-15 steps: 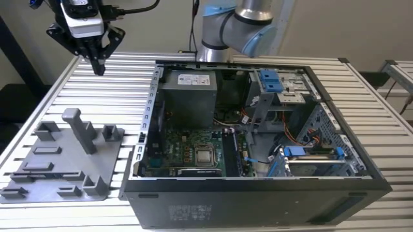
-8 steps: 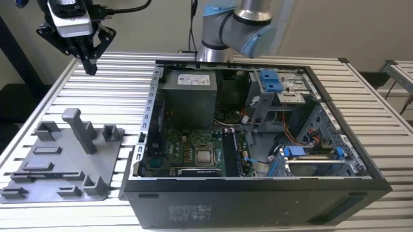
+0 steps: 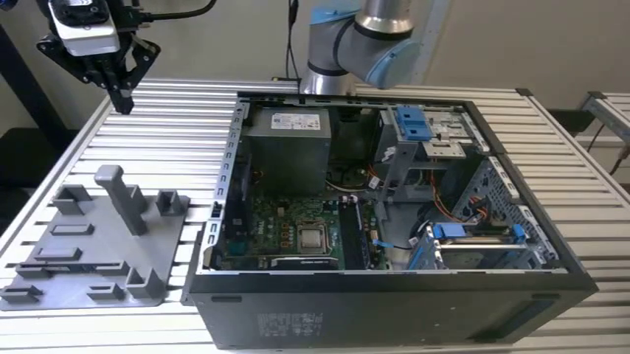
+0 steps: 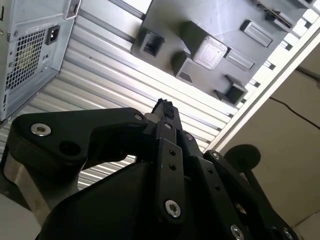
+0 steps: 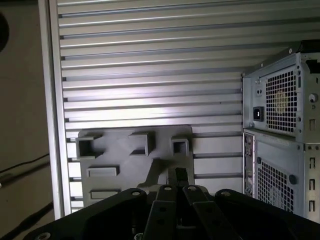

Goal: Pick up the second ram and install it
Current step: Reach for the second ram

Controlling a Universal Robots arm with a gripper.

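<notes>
Frankly, I cannot pin down the second ram with any certainty: a long dark strip (image 3: 352,237) sits along the memory slots of the motherboard (image 3: 280,221), just to the exterior view's right of the processor (image 3: 313,237), and I cannot tell whether that is it. The board lies inside the open computer case (image 3: 394,287), with the grey power supply (image 3: 285,144) at its far end and light-blue drive-bay clips (image 3: 414,122) further to the exterior view's right. My gripper (image 3: 124,103) is well apart from all that, hanging high over the far corner of the slatted table (image 3: 177,125) on the exterior view's left, its fingers pressed together into a single point. Below and nearer lies the grey fixture tray (image 3: 99,269), just beside the case's left wall. Both wrist views look down past my closed fingertips (image 4: 165,106) (image 5: 178,175) onto that tray (image 4: 165,20) (image 5: 120,155) and the case's vented back panel (image 4: 30,50) (image 5: 280,125).
</notes>
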